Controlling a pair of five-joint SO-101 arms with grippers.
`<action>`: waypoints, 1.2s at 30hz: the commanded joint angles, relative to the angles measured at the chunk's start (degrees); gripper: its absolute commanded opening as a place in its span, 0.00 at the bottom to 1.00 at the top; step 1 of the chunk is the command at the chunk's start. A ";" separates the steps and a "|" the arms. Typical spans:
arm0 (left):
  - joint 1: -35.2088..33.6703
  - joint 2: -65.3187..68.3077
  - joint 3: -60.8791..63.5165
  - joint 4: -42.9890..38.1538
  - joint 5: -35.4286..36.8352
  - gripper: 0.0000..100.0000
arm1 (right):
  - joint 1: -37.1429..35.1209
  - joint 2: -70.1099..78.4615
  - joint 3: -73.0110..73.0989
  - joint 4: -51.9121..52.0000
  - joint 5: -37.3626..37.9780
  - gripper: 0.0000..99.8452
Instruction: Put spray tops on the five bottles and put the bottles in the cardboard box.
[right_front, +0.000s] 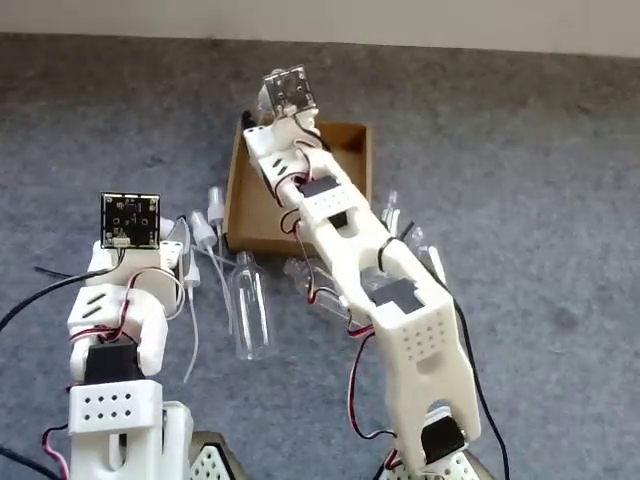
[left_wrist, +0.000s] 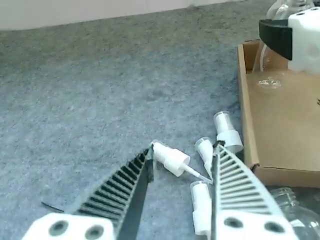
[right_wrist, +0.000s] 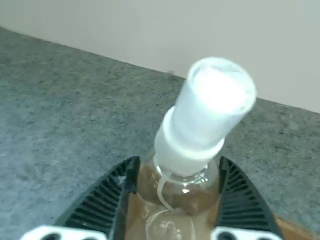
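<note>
My right gripper (right_wrist: 178, 165) is opening around a clear bottle (right_wrist: 172, 200) that carries a white spray top with a clear cap (right_wrist: 205, 115), standing upright in the far left corner of the cardboard box (right_front: 345, 150). My left gripper (left_wrist: 183, 148) stands open low over the grey carpet, with a loose white spray top (left_wrist: 170, 159) lying between its fingertips. Three more spray tops (left_wrist: 227, 132) (left_wrist: 205, 150) (left_wrist: 200, 205) lie close by, between that gripper and the box wall (left_wrist: 247, 115). An uncapped clear bottle (right_front: 250, 305) lies on the carpet between the arms.
More clear bottles (right_front: 395, 212) (right_front: 300, 270) lie beside and partly under the right arm (right_front: 360, 250), to the right of the box. Cables trail from the left arm (right_front: 115, 330). Open carpet spreads to the far left and far right.
</note>
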 joint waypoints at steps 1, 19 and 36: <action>-0.75 -0.75 -0.40 -1.32 0.18 0.17 | -0.04 -1.36 -3.56 1.98 -0.09 0.19; -0.75 -0.75 -0.31 -1.23 0.09 0.17 | -1.10 -1.10 -14.90 10.51 -0.44 0.27; -0.75 -0.40 -0.22 -1.14 0.09 0.17 | -1.36 -1.10 -72.84 77.67 -0.09 0.27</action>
